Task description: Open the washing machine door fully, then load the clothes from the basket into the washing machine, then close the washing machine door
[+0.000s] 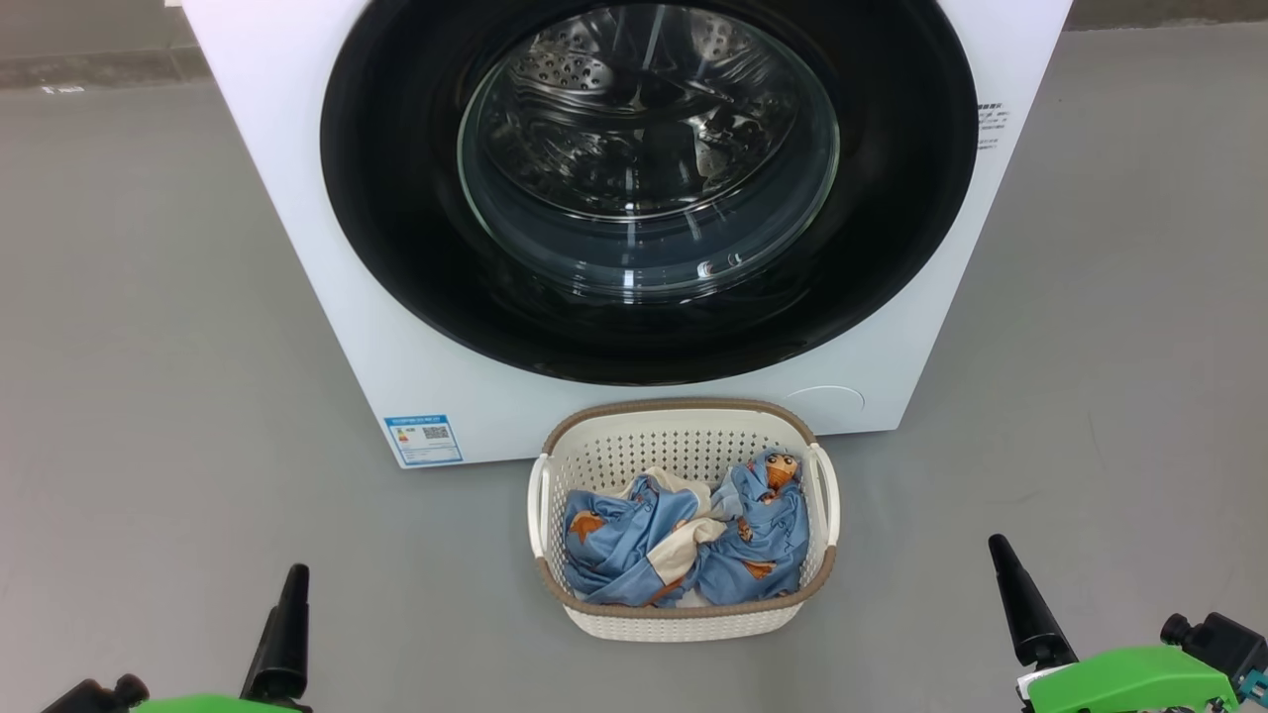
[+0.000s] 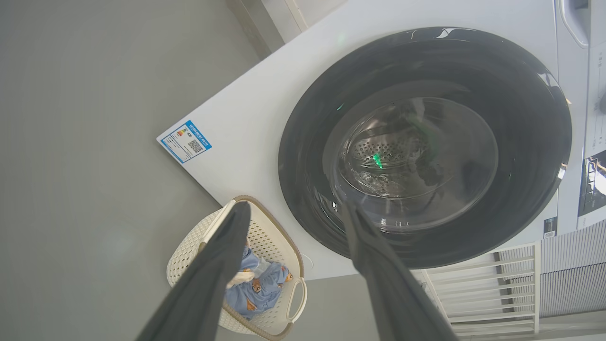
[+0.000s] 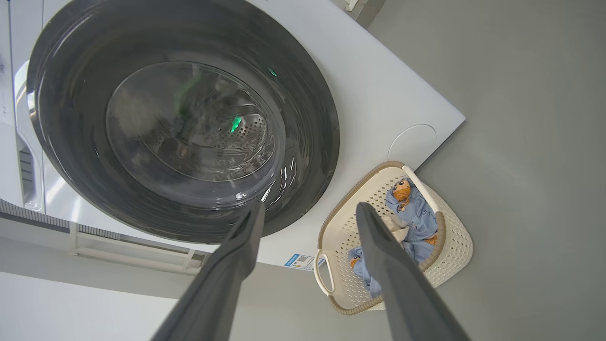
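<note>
The white washing machine [image 1: 297, 248] stands in front of me, and the washing machine door [image 1: 396, 198], with its black rim and glass bowl, lies shut against it. The cream basket [image 1: 684, 408] sits on the floor just before the machine, holding the blue printed clothes [image 1: 753, 535]. My left gripper [image 2: 296, 206] is open and holds nothing, well back from the basket [image 2: 189, 255] and to its left; one of its fingers [image 1: 287, 624] shows low left. My right gripper [image 3: 310, 206] is open with nothing in it, back and to the right of the basket [image 3: 454, 246].
Grey floor lies on both sides of the machine and around the basket. A blue label sticker [image 1: 423, 439] and a round cap [image 1: 827, 396] mark the machine's lower front. A white slatted rack [image 2: 492, 284] and another white appliance [image 2: 587, 94] stand beside the machine.
</note>
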### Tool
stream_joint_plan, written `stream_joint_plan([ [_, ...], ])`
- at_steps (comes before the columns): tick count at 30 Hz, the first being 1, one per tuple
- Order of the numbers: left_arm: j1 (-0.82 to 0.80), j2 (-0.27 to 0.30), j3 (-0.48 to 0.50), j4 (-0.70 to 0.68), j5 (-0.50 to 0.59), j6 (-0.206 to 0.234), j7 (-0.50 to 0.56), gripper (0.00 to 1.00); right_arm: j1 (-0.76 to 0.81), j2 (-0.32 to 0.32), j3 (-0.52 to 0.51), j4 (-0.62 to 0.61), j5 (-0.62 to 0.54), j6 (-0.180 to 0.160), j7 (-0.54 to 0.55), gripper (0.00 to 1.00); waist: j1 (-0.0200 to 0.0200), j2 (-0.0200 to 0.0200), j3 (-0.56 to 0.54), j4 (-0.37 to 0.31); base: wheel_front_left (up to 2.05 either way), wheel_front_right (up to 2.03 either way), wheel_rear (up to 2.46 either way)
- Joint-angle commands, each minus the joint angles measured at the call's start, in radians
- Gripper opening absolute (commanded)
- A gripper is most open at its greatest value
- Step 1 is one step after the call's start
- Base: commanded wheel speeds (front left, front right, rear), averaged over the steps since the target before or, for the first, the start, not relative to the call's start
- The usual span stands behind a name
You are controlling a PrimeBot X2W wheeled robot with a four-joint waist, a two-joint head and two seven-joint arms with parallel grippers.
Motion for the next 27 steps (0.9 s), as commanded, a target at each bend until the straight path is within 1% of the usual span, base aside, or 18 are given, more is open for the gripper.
stream_joint_plan([
  [1, -0.024, 0.02, 0.012, -0.032, 0.03, -0.002, -0.012, 1.0, -0.038, -0.017, 0.014, -0.019, -0.027, 0.001, -0.012, 1.0, -0.0001, -0.0001, 0.001, 0.0, 0.0, 0.0, 0.0],
  [18, -0.021, 0.03, -0.001, -0.066, 0.226, -0.003, -0.065, 1.0, -0.05, -0.032, 0.048, -0.009, -0.224, 0.001, -0.065, 1.0, -0.0001, -0.0001, 0.01, 0.001, 0.0, 0.0, 0.0],
  [27, -0.019, 0.037, -0.007, -0.077, 0.303, -0.003, -0.089, 1.0, -0.056, -0.04, 0.064, -0.006, -0.308, 0.001, -0.088, 1.0, -0.0001, -0.0001, 0.014, -0.001, 0.0, 0.0, 0.0],
])
